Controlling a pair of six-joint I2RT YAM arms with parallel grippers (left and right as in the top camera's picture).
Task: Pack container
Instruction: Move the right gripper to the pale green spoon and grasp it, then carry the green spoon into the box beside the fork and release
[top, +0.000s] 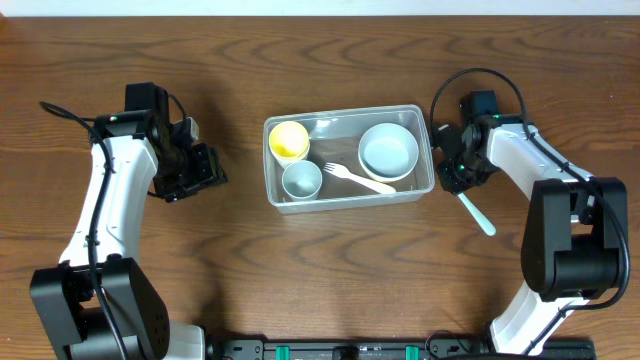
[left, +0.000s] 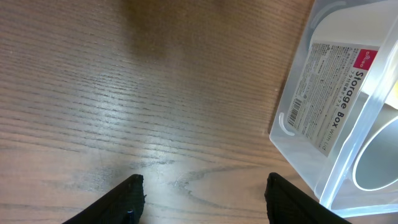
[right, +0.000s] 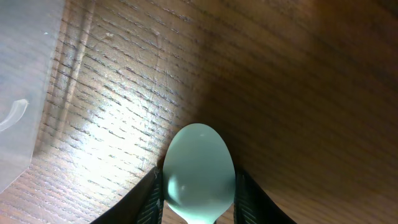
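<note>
The clear rectangular container (top: 347, 197) stands mid-table. It holds a yellow cup (top: 290, 139), a small grey-blue cup (top: 301, 179), a pale blue bowl (top: 388, 150) and a white fork (top: 358, 179). My right gripper (top: 452, 172) is just right of the container and shut on a mint green spoon (top: 478, 215), whose handle sticks out toward the front right. In the right wrist view the spoon's bowl (right: 199, 165) sits between the fingers (right: 198, 194), above the table. My left gripper (top: 205, 172) is open and empty, left of the container; its wrist view shows the fingers (left: 205, 202) spread over bare wood.
The container's labelled end wall (left: 323, 106) is at the right in the left wrist view, and a corner of it (right: 18, 93) is at the left in the right wrist view. The table is dark wood.
</note>
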